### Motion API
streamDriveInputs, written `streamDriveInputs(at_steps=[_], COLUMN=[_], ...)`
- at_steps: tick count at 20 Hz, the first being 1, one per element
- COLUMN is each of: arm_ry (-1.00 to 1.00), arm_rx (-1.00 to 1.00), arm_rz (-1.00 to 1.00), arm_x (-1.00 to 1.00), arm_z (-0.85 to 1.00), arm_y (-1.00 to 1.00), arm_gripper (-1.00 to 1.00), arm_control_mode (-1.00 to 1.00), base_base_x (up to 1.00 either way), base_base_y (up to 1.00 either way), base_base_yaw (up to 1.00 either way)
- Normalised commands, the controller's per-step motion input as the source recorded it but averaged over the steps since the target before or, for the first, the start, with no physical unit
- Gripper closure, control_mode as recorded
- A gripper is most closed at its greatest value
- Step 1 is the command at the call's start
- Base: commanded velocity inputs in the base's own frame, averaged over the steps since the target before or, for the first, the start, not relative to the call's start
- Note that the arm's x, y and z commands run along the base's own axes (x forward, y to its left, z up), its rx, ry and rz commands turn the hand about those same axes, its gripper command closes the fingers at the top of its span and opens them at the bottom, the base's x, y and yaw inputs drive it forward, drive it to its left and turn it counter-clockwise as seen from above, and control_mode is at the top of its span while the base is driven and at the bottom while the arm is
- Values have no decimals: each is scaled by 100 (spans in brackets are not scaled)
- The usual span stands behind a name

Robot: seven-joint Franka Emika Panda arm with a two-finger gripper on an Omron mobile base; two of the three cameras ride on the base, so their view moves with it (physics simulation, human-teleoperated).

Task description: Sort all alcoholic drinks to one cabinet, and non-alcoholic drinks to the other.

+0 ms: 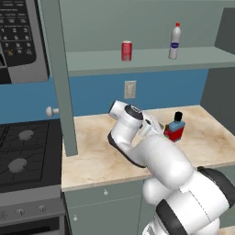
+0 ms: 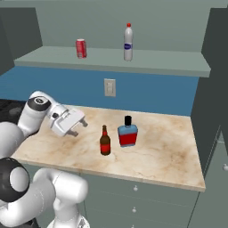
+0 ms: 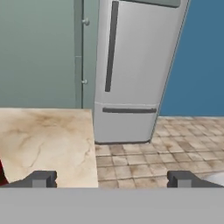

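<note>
A small red soda can [image 2: 81, 48] and a taller white plastic bottle [image 2: 128, 42] with a red cap stand apart on the open cabinet shelf [image 2: 156, 67]; both also show from the left, the can [image 1: 126, 50] and the bottle [image 1: 174, 41]. On the marble counter [image 2: 169, 147] a slim brown beer bottle [image 2: 105, 140] stands upright beside a squat red and blue bottle [image 2: 128, 132] with a black cap, which is also the squat bottle [image 1: 175, 128]. My gripper [image 2: 79, 128] hovers open and empty left of the beer bottle, a short gap away. Its fingertips [image 3: 41, 178] stand wide apart.
An open cabinet door [image 1: 57, 78] hangs over the counter's left end, beside a stove [image 1: 23, 151] and a microwave [image 1: 18, 36]. A wall outlet [image 2: 109, 87] sits behind the bottles. Past the counter's edge stand a fridge [image 3: 131, 70] and tiled floor [image 3: 183, 140].
</note>
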Motion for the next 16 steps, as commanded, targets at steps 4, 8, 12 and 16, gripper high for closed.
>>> streamDriveInputs(at_steps=[4, 8, 12, 16], arm_ry=[8, 6, 4, 1], arm_rx=[-4, -4, -4, -4], arm_rz=[-8, -2, 0, 0], arm_x=[26, 32, 25, 9], arm_z=[-22, -23, -19, -19], arm_y=[0, 0, -2, -6], arm_gripper=[-100, -100, -100, -100], arm_control_mode=[-100, -100, -100, -100], base_base_x=[0, 0, 0, 0], base_base_y=[0, 0, 0, 0], base_base_yaw=[0, 0, 0, 0])
